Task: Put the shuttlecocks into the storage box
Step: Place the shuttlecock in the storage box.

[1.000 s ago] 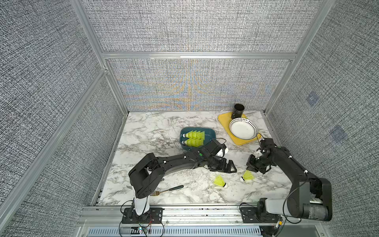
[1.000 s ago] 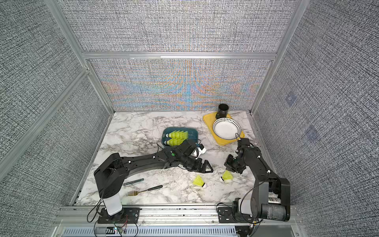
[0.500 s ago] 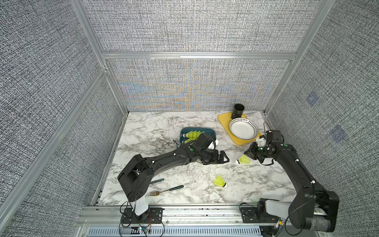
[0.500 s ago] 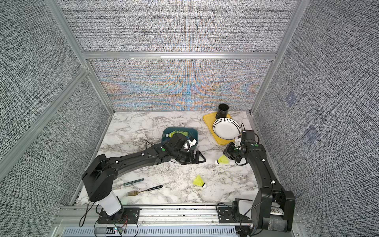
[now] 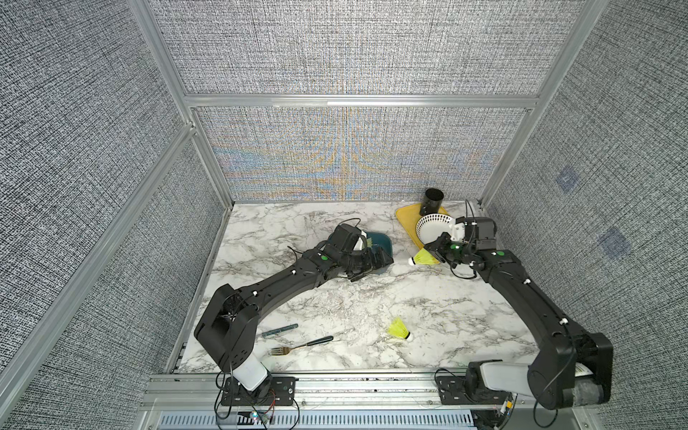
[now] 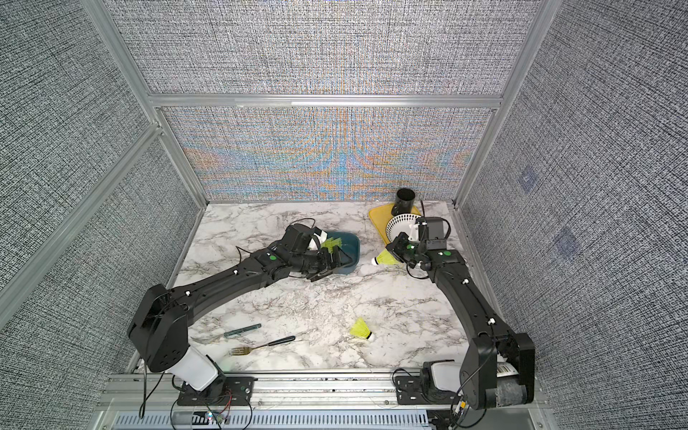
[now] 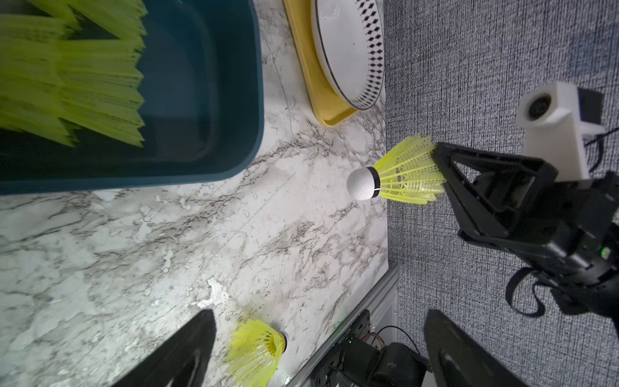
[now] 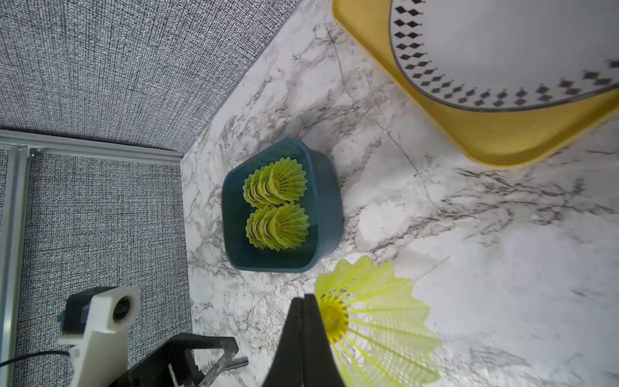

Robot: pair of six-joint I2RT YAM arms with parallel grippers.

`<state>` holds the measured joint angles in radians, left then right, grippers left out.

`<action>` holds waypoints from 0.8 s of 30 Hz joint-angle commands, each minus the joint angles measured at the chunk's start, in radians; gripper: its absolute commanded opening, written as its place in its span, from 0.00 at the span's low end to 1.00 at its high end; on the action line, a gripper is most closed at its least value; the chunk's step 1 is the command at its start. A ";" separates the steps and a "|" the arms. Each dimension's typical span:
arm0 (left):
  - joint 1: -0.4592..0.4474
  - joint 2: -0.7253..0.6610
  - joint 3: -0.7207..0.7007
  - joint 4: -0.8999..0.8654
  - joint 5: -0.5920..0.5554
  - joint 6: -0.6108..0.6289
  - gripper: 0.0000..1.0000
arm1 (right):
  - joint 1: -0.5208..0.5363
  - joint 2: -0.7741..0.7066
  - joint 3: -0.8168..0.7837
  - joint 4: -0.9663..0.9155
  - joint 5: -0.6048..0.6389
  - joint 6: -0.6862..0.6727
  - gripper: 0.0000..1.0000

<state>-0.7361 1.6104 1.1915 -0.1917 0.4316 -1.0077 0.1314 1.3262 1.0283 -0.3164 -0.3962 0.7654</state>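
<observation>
In both top views the right gripper [image 5: 436, 254] is seen lifted off the counter [image 5: 335, 298] and carried farther back. It is clamped on a shuttlecock [image 5: 424, 257] by the skirt, just right of the storage box [image 5: 383, 244], so the carry left over the box and the drop are judged to remain. Most of the box is hidden by the left gripper [image 5: 372, 265].

In the left wrist view its jaws are spread wide and hold nothing. A loose shuttlecock [image 7: 256, 351] on the near counter is cut off.

In the right wrist view two nested stacks [image 8: 274, 207] are shown inside the box, but their count cannot be made out.

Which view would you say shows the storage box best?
The right wrist view: the whole box, holding two shuttlecock stacks. The left wrist view crops it; in both top views the left arm hides part.
</observation>
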 commanded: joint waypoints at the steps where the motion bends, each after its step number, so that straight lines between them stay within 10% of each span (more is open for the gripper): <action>1: 0.036 -0.018 -0.009 -0.012 -0.005 -0.041 1.00 | 0.051 0.035 0.017 0.140 0.100 0.060 0.00; 24: 0.165 -0.072 -0.070 0.015 -0.022 -0.142 1.00 | 0.242 0.368 0.170 0.367 0.267 0.136 0.00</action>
<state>-0.5747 1.5463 1.1255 -0.1993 0.4183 -1.1519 0.3649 1.6798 1.1809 0.0120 -0.1604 0.8898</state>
